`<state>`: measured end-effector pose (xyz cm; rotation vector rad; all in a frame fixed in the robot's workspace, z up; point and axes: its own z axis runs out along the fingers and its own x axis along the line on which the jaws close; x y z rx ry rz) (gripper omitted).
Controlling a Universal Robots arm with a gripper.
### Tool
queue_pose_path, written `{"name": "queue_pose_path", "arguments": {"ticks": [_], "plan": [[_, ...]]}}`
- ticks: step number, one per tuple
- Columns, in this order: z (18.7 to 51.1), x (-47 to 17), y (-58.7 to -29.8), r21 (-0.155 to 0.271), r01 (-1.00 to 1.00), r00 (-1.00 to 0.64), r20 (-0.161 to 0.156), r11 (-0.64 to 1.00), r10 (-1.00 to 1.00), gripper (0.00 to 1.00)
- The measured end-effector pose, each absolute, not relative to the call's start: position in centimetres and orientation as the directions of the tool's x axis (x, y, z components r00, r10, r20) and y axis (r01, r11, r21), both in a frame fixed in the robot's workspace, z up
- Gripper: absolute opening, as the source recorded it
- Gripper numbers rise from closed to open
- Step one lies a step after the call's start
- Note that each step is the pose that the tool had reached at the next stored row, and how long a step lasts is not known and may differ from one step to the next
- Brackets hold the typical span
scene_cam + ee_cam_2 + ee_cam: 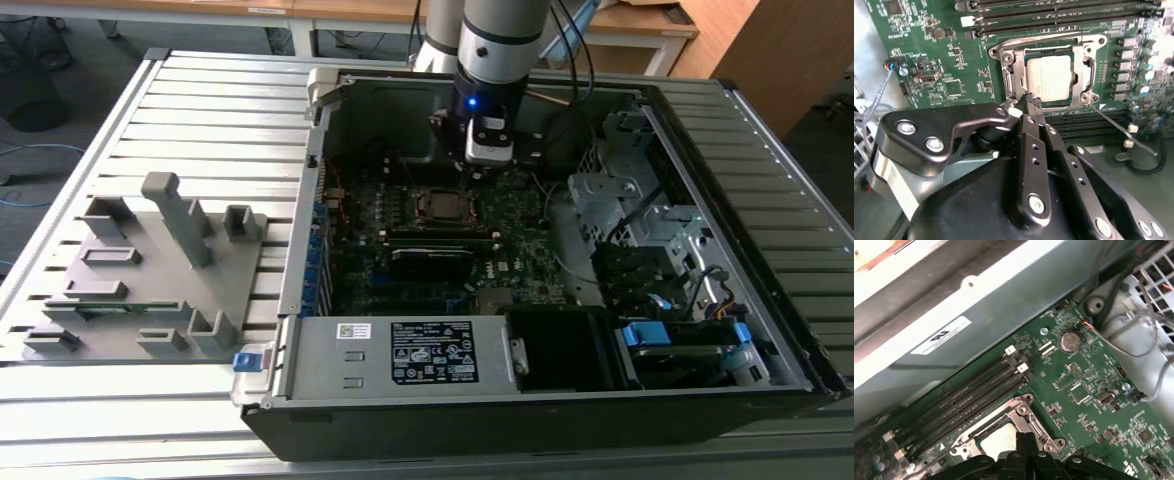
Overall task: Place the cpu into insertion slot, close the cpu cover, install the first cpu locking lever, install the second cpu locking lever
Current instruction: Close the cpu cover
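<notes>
The gripper [1033, 101] is hanging with its two fingers pressed together and gripping nothing. Its tip is sitting right at a corner of the cpu [1049, 77], though I cannot tell whether it is touching. The cpu is lying flat in the slot [1004, 52], with a silvery frame around it that I take for the cover [1085, 67]. Whether the cover is fully down is unclear. In the exterior view the slot is sitting near the centre of the frame, just below the gripper.

The chip is probably light, stiff, slick on top and fragile underneath, so its edges are the place to hold. A thin wire lever [1124, 132] is standing loose beside the slot and is likely springy. Room is looking tight, with memory slots [1094, 125] crowding one side and the case wall [320, 180] closing in the board.
</notes>
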<state>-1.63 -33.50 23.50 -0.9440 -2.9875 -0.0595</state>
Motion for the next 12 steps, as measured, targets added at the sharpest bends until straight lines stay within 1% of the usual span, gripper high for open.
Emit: {"name": "queue_pose_path", "arguments": {"ticks": [12], "plan": [[23.29,-1.63,-33.50,0.034,0.400,-0.917,0.019,0.916,0.399,0.11]]}}
